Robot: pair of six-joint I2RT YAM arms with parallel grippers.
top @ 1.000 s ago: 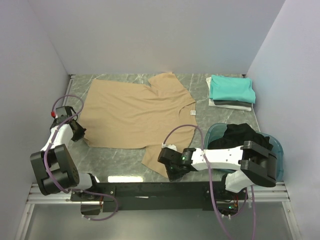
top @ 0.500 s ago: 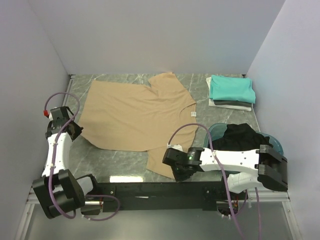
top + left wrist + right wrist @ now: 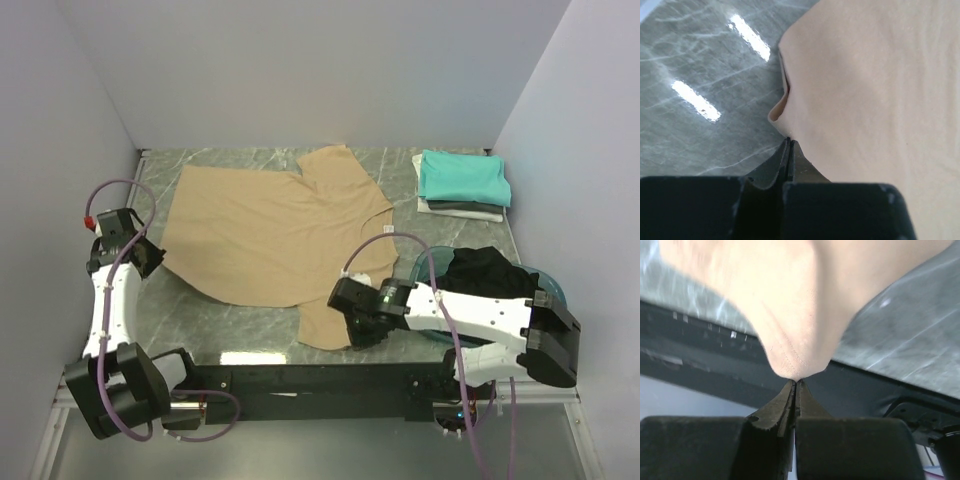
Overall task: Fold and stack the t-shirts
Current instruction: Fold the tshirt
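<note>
A tan t-shirt (image 3: 270, 225) lies spread across the marble table (image 3: 240, 320), white neck label toward the right. My left gripper (image 3: 152, 260) is shut on its left edge; in the left wrist view the closed tips (image 3: 788, 141) pinch the cloth (image 3: 875, 100) where the hem curls up. My right gripper (image 3: 346, 322) is shut on the near sleeve. In the right wrist view that sleeve (image 3: 790, 305) hangs lifted from the pinched hem at the closed tips (image 3: 796, 382). A teal t-shirt (image 3: 462, 177) tops a folded stack over grey and white ones. A black t-shirt (image 3: 485, 270) sits crumpled in a basin.
The round teal basin (image 3: 555, 292) stands at the right, close behind my right arm. The folded stack is in the back right corner. Grey walls close in the table on the left, back and right. The black mounting rail (image 3: 300, 380) runs along the near edge.
The right gripper closed fully on the near sleeve, then lifted and carried it back and to the right. The left arm rose, its gripper lifting the shirt's left edge.
</note>
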